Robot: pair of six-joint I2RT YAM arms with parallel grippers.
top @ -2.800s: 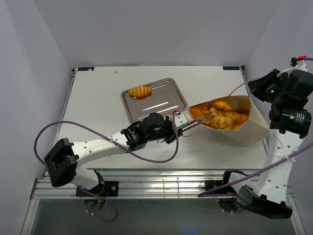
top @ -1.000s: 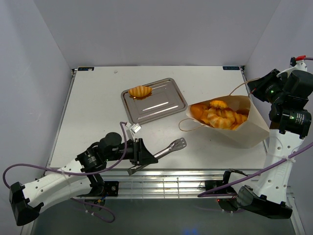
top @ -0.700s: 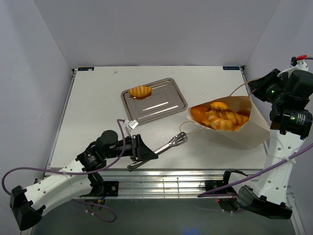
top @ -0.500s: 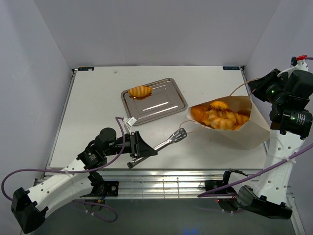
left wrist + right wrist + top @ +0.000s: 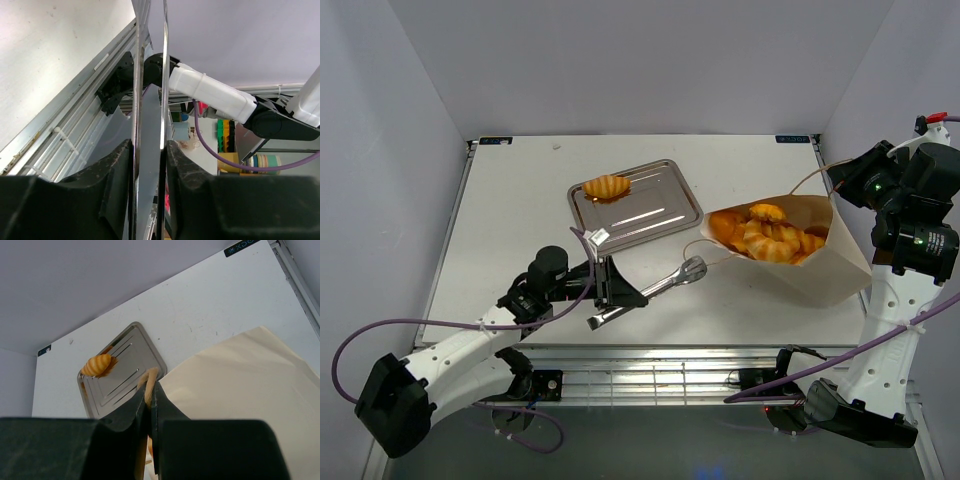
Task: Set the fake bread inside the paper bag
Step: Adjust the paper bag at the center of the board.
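meanwhile, tongs (image 5: 660, 285) near tray (image 5: 650, 215) and bag (image 5: 830, 270)

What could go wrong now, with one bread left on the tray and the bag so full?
1. The paper bag lies tilted, held up by the right pincer; pastries near its open mouth might spill.
2. The left pincer grips the tongs far from their tips, so the glossy last bread on the tray may slip.

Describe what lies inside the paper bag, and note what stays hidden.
In the open mouth of the paper bag lies a pile of glossy golden fake bread, several pieces. Its wall covers the deeper part, so anything beneath the top pieces is hidden.
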